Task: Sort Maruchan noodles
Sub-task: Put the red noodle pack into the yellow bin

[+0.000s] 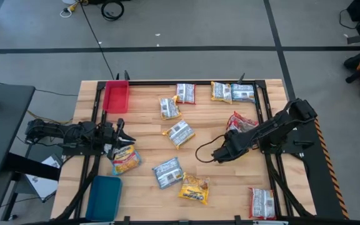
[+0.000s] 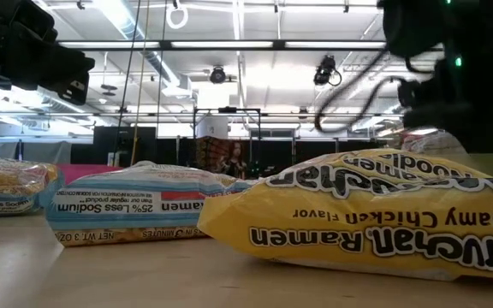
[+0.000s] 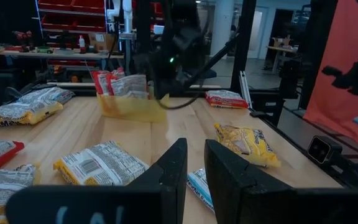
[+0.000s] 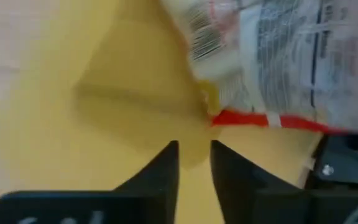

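Three trays share the wooden table (image 1: 149, 140) with the Maruchan noodles: a red tray (image 1: 116, 97) at the far left corner and a blue tray (image 1: 104, 195) at the near left edge, each showing only its own floor from above, and a yellow tray (image 3: 132, 106) under the right arm, with red-edged packets (image 3: 114, 81) standing up out of it. The right gripper (image 4: 194, 155) hangs over that yellow tray's floor just beside the red-edged packets, its fingers drawn together to a narrow slit with nothing between them. The left gripper (image 1: 120, 132) is held raised near the left edge, between the red and blue trays, fingers likewise pinched close on nothing, with a yellow-edged packet (image 1: 125, 159) just beside it. The other packets lie loose across the boards: several along the far edge, a few mid-table, a yellow one (image 1: 194, 187) and a red one (image 1: 262, 203) towards the near side
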`<state>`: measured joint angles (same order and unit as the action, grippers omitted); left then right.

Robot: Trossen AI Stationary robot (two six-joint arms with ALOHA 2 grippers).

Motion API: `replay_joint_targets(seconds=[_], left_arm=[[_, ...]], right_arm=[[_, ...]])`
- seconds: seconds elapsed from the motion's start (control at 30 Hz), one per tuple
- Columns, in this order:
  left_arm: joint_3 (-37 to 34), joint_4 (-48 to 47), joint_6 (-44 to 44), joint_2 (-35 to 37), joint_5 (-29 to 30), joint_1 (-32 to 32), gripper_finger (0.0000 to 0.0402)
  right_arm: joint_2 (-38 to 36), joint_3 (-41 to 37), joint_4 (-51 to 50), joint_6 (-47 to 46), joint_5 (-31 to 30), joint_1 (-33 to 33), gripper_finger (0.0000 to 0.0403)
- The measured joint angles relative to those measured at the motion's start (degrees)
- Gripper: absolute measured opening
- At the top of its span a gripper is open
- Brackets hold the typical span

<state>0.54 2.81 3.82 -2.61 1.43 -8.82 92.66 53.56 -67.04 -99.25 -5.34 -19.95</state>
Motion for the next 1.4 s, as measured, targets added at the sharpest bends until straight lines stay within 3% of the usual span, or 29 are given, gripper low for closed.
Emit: replay_joint_targets(seconds=[0.17,0.43,0.6,0.87,1.13,1.4], left_arm=[[0.00,0.00,0.00,0.00,-0.01,-0.02,0.0062],[0.00,0.00,0.00,0.00,-0.01,-0.01,0.0062],[0.00,0.00,-0.03,0.00,0.00,0.00,0.0062],[0.00,0.02,-0.01,0.00,-0.02,-0.02,0.0062],[0.00,0.02,-0.03,0.00,-0.02,-0.02,0.0062],[0.00,0.02,-0.03,0.00,0.00,0.00,0.0062]], right_arm=[[-0.17,-6.17,-2.74,-5.88,-9.56,1.45,0.0011],[0.07,-9.98,-3.55,-6.18,-22.72,2.45,0.0017],[0.07,-10.84,-3.56,-6.65,-22.36,2.47,0.0007],[0.07,-6.18,-8.54,-4.81,-19.40,2.34,0.0077],[0.07,4.59,-19.66,-1.02,-23.62,2.30,0.0149],[0.07,15.49,-20.62,6.45,-27.24,1.56,0.0192]])
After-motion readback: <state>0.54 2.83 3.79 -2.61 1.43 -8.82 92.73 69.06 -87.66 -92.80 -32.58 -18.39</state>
